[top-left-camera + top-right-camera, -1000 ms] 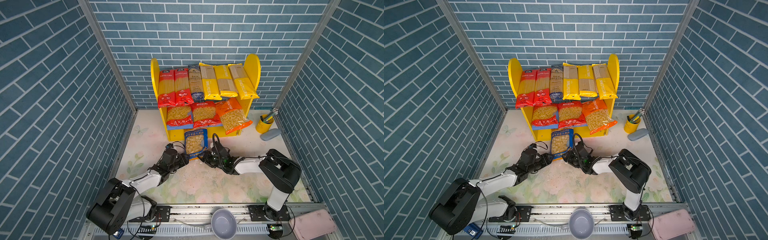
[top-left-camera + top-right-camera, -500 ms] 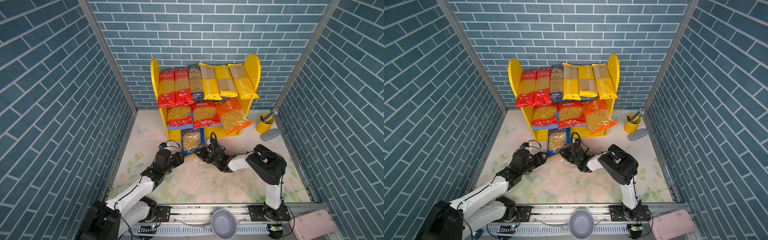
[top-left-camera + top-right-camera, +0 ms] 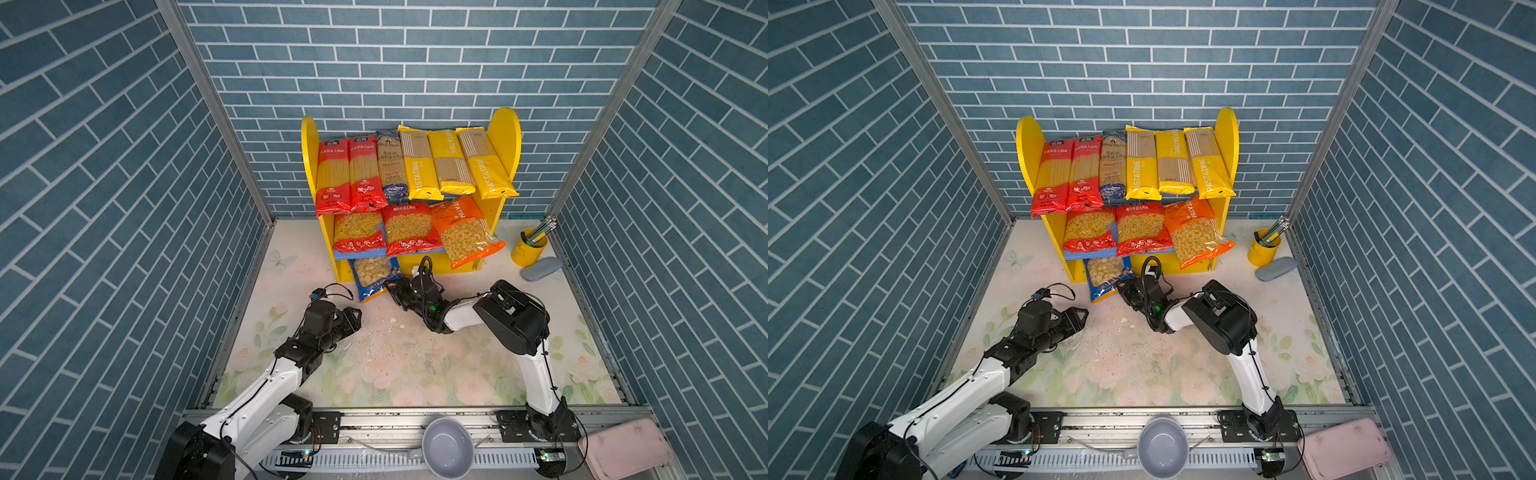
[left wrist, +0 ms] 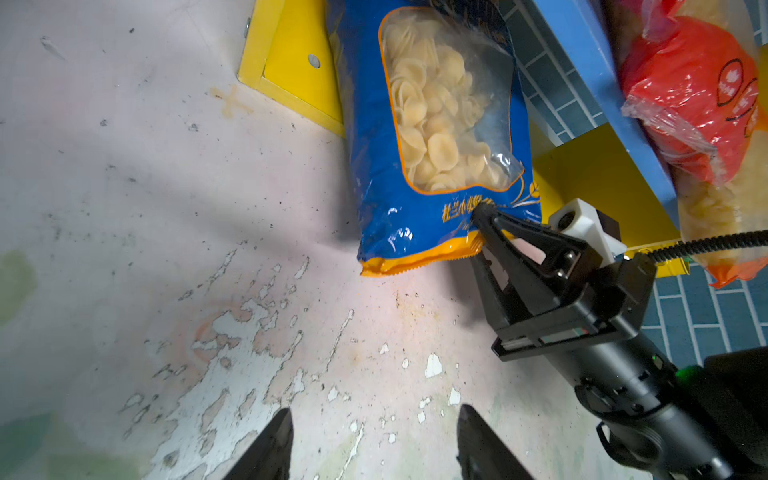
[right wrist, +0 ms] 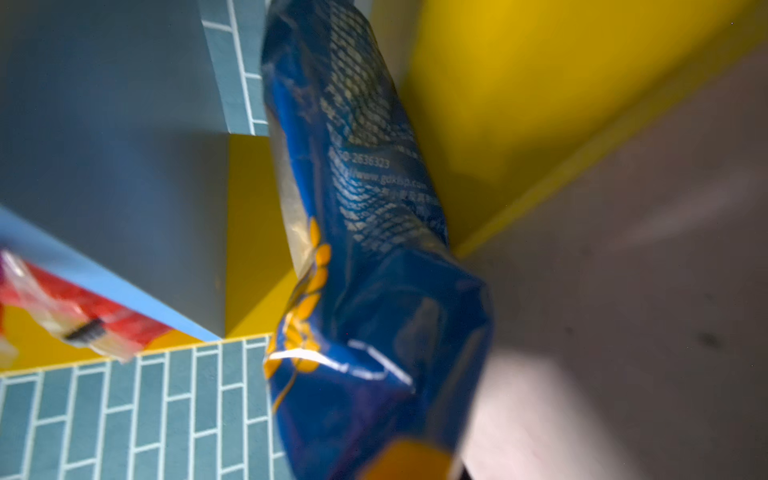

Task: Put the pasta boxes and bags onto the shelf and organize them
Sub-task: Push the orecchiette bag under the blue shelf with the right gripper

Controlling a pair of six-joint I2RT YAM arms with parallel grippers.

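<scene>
Your right gripper [image 4: 478,232] has its jaws pinched onto the lower corner of the blue-orange pasta bag [image 4: 428,137], right at the orange sealed hem, and the left wrist view shows one finger lying across the printed face with the film caught under it. The bag stands just ahead of those jaws, its far end tucked into the bottom bay of the shelf [image 3: 505,133] and its near end out on the floor mat [image 3: 415,365]; in both top views it leans toward the yellow side panel. To finish the step well, I would push along the bag's length so it slides deeper under the blue lower board [image 4: 582,62] without folding; a corner grip on soft film will probably let the pack swivel, so keep the wrist low and the push straight. Watch the red bags [image 3: 359,228] overhanging that board above your fingers: lifting could knock them off. Your left gripper [image 3: 353,320] sits back from the bag, its jaws roughly half apart and holding nothing; it could steady the free corner if the bag twists.
</scene>
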